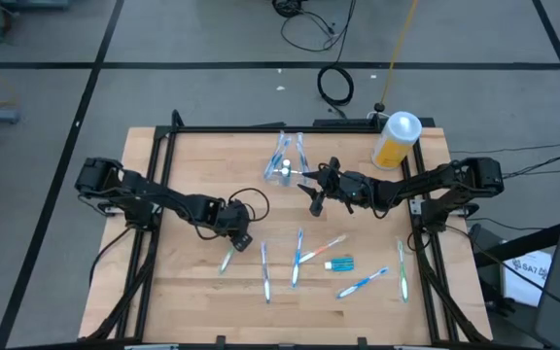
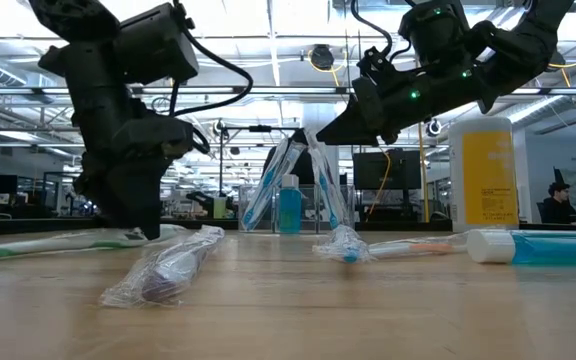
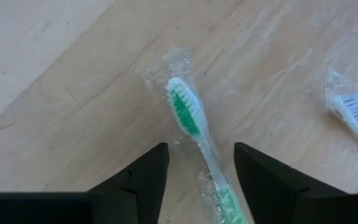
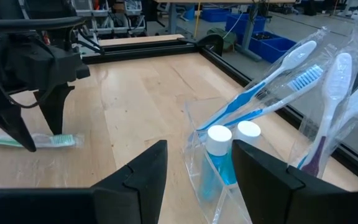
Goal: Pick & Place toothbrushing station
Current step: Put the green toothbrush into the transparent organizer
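A small clear plastic cup (image 1: pixel 285 160) stands at the table's far middle, with several wrapped toothbrushes leaning in it and two teal mouthwash bottles (image 4: pixel 219 158) upright inside. More wrapped toothbrushes (image 1: pixel 297 258) and one teal bottle (image 1: pixel 340 263) lie flat on the near half of the table. My left gripper (image 3: pixel 201 171) is open and low over the table. Its fingers stand on either side of the neck of a green-bristled wrapped toothbrush (image 3: pixel 188 115), which also shows in the high view (image 1: pixel 227 261). My right gripper (image 4: pixel 197 168) is open and empty, above the table just near-right of the cup.
A yellow bottle with a white cap (image 1: pixel 395 139) stands at the far right, behind my right arm. A black frame rail (image 1: pixel 261 127) runs along the table's far edge and down both sides. In the low view, a wrapped toothbrush (image 2: pixel 168 268) lies close in front.
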`<state>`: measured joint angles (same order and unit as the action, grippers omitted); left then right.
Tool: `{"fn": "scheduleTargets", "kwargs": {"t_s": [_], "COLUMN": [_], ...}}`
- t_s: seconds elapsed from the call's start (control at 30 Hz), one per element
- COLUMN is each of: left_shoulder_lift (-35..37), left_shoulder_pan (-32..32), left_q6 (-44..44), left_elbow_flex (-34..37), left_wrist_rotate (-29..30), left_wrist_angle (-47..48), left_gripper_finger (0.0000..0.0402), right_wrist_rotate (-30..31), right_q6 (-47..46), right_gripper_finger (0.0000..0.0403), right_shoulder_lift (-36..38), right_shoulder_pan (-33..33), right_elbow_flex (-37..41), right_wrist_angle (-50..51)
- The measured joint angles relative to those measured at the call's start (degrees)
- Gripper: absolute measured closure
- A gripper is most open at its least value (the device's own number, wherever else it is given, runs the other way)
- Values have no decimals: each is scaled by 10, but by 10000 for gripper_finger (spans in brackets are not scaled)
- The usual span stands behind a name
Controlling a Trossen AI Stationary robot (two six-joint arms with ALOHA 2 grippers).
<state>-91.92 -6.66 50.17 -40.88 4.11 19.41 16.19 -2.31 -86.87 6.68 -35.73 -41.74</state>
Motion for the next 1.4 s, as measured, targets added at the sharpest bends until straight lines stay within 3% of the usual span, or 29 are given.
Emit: {"fn": "scheduleTargets", "kwargs": {"t_s": [0.27, 0.57, 1.03, 1.27, 1.4], "left_shoulder_lift": [1, 42, 109, 114, 115], "left_shoulder_pan": [1, 1, 57, 102, 129], "left_q6": [-42, -157, -377, -481, -490], "left_elbow_flex": [2, 3, 1, 1, 1], "left_wrist_rotate": [17, 52, 168, 190, 190], "left_wrist_angle": [-23, -186, -448, -588, -611], "left_gripper_finger": [314, 394, 399, 398, 399], "right_wrist_rotate": [0, 0, 1, 1, 1], "right_q6": [0, 1, 2, 17, 17], "right_gripper_finger": [231, 230, 229, 229, 229], "right_shoulder_lift": [0, 0, 0, 0, 0], "right_shoulder_pan": [0, 0, 0, 1, 1], "right_elbow_flex": [0, 0, 0, 0, 0], "right_wrist_angle": [0, -1, -5, -4, -5]}}
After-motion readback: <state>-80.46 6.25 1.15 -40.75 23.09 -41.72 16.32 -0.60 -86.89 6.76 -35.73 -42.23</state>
